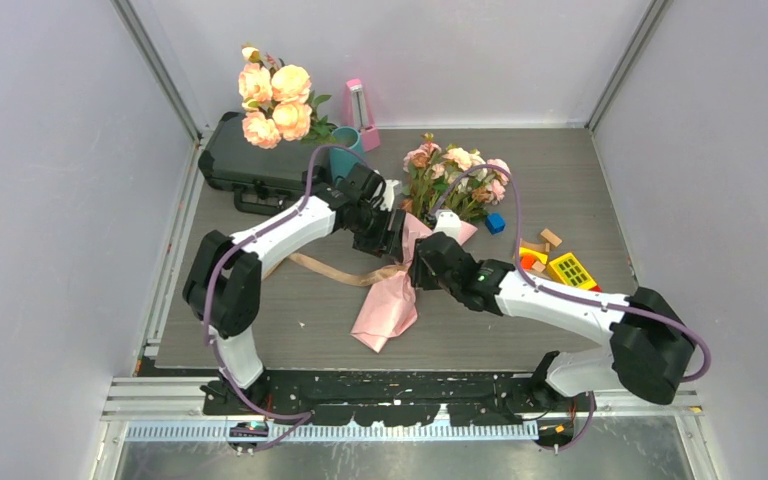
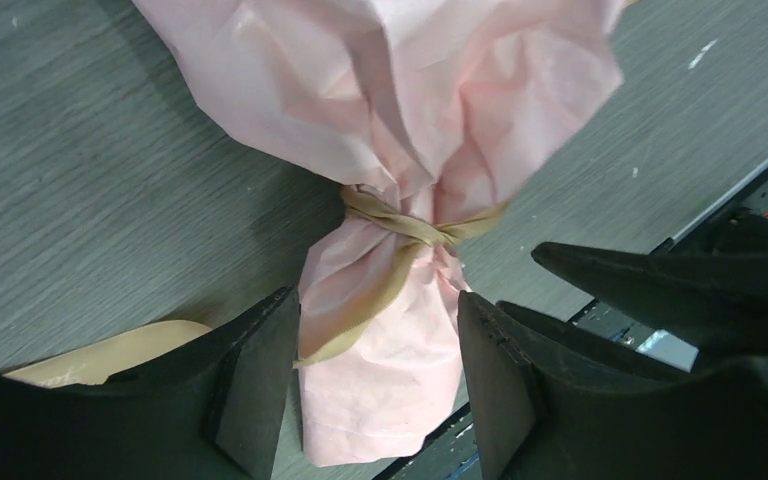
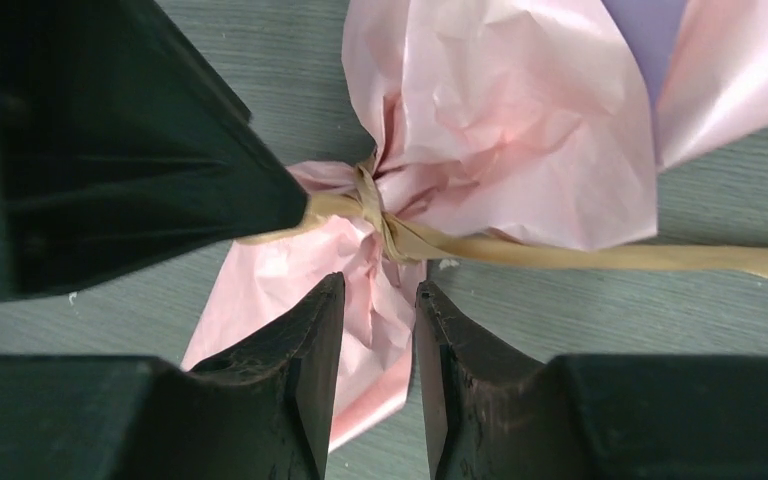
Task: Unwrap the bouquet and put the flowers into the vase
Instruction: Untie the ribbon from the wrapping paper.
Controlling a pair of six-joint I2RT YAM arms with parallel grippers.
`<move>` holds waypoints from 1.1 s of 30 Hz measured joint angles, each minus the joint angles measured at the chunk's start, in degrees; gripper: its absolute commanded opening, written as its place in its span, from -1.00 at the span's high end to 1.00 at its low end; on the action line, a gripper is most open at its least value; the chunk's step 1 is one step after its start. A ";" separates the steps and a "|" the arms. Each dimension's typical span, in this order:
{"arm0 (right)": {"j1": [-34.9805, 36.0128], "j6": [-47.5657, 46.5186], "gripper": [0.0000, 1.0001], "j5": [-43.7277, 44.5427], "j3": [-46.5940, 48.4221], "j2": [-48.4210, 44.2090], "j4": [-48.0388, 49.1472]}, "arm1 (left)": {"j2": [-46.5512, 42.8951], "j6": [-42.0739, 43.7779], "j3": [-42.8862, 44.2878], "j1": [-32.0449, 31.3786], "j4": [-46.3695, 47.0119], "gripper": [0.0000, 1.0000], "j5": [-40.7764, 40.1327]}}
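Bouquet on table, apparently wrapped.

No lettering, label or number can be read, perhaps because the view is small and distant.

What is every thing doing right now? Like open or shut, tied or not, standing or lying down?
bouquet: lying on the table, wrapped.
ribbon: tied round the bouquet.
vase: standing up, partly hidden.
left gripper: open, around the bouquet's tail.
right gripper: part open, near the bouquet's tail.
black case: closed.

peach roses, black case; pink metronome
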 measured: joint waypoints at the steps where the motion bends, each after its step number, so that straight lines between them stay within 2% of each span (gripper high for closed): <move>1: 0.46 -0.02 0.25 0.83 0.52 1.27 0.50 | 1.09 -0.07 0.00 0.00 -0.07 -0.21 0.15; 12: 1.27 -0.02 0.28 4.61 1.51 7.19 2.86 | 3.89 -0.35 0.00 0.00 -0.39 -0.10 0.48; 24: 1.27 0.00 0.35 4.96 2.62 8.63 3.08 | 4.26 -1.18 0.00 0.00 -0.42 0.06 1.31; 33: 2.05 0.00 0.36 4.96 2.93 8.81 2.93 | 4.83 -1.20 0.00 0.00 -0.42 0.31 1.79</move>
